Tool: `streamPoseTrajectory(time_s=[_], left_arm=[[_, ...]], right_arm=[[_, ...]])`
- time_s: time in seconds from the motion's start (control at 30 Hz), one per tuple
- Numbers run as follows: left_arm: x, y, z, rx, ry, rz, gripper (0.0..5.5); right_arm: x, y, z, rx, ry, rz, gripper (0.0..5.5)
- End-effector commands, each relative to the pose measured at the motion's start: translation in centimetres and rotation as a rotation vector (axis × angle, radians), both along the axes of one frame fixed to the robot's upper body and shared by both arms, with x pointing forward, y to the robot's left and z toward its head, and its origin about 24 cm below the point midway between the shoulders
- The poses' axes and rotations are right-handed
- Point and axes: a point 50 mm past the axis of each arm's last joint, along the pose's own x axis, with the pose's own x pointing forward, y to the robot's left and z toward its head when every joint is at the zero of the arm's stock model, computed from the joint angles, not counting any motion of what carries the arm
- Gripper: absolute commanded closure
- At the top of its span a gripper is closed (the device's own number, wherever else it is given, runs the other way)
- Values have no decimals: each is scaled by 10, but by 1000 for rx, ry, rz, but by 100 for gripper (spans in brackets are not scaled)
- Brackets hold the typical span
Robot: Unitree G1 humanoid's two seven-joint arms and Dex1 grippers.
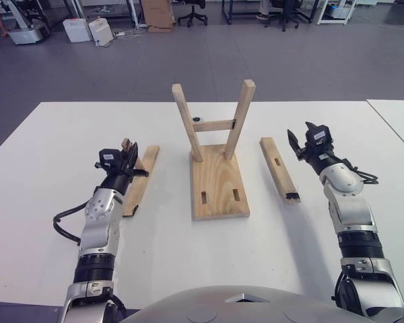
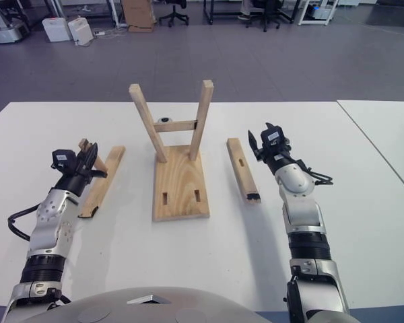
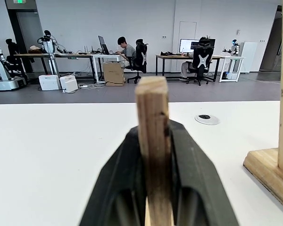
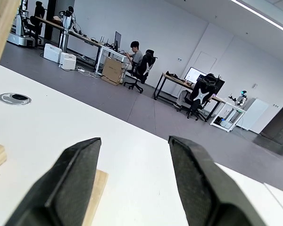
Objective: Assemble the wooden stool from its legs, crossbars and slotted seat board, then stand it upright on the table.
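Left gripper (image 1: pixel 129 156): fingers clamped on a short wooden bar (image 3: pixel 153 141), low over the table (image 1: pixel 54 148), just beside the left loose leg (image 1: pixel 143 176) lying flat. Right gripper (image 1: pixel 299 133): fingers spread apart, nothing held, near the far end of the right loose leg (image 1: pixel 278 168). Seat board (image 1: pixel 219 185): flat at table centre. Two fitted legs (image 1: pixel 187 121) rise from its far end, joined by a crossbar (image 1: pixel 214 125). The near slots are unfilled.
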Motion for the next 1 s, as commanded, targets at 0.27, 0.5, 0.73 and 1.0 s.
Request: streamPoseTrajectory(time_s=[0.27,0.5,0.73,1.0], left_arm=[[-12,13,42,72,248,-125,371],[-43,5,0,153,580,-146,270],[-50,12,-18,216,665,-101,287],[-28,18,25,-59,344,-53,348]], right_arm=[[2,6,8,-11,-36,23,287],[1,13,4,4,-29,48,287],[0,17,3,7,-26,63,287],[-7,26,37,301,-69,209,287]])
